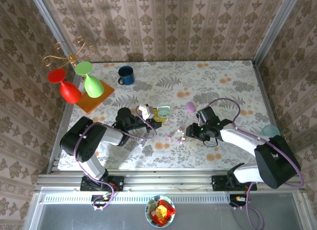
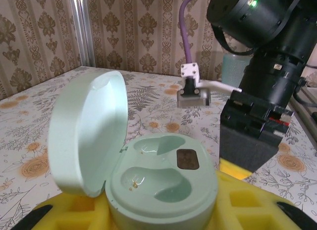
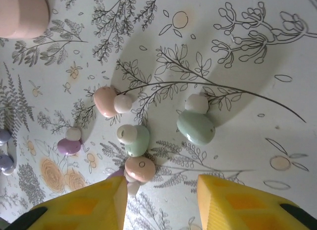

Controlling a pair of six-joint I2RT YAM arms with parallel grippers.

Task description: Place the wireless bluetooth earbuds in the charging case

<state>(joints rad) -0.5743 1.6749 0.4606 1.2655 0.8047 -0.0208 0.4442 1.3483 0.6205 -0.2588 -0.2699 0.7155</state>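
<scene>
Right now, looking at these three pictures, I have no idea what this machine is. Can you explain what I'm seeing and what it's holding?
These are two robot arms bolted to the near edge of a floral table. One picture looks down from above. The other two come from small cameras on each wrist. The left hand grips an open mint-green charging case, and both of its sockets look empty. The right hand hovers open over loose earbuds in pink, mint and purple, which lie on the table. A blue mug stands near the far edge.
</scene>
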